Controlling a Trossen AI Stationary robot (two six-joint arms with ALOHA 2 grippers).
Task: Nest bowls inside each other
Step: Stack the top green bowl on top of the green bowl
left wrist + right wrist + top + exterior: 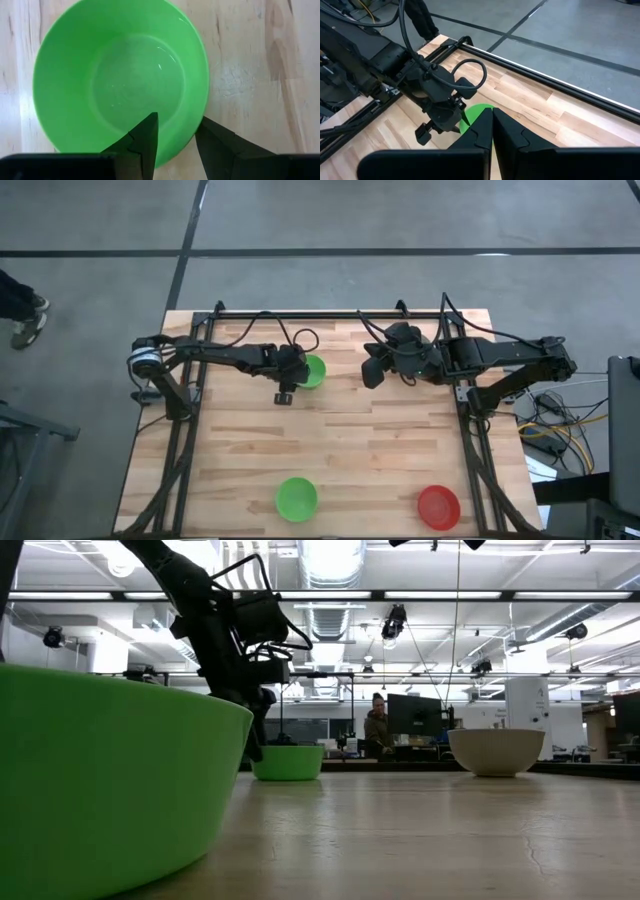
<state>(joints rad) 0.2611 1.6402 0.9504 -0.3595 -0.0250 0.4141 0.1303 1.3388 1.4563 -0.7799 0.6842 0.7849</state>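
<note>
A green bowl (314, 370) stands on its base at the table's far middle. My left gripper (178, 117) reaches down onto that bowl's left rim and is part open around its wall. A second green bowl (296, 498) and a red bowl (438, 507) sit near the front edge. In the low view a pale bowl (497, 750) stands on the table; the high view does not show it. My right gripper (492, 125) hangs shut and empty above the table's far right part, right of the far green bowl. My left gripper has one finger (147, 135) inside the green bowl and the other (215, 145) outside, with the bowl's wall and rim (192, 131) between them. The fingers slant steeply down from the table's left. The bowl stands level on the table.
Black frame rails (185, 460) run along both table sides and the far edge. Bare wood lies between the far bowl and the two near ones. A person (378, 725) sits at a screen beyond the table, and someone's legs (20, 305) show on the floor at left.
</note>
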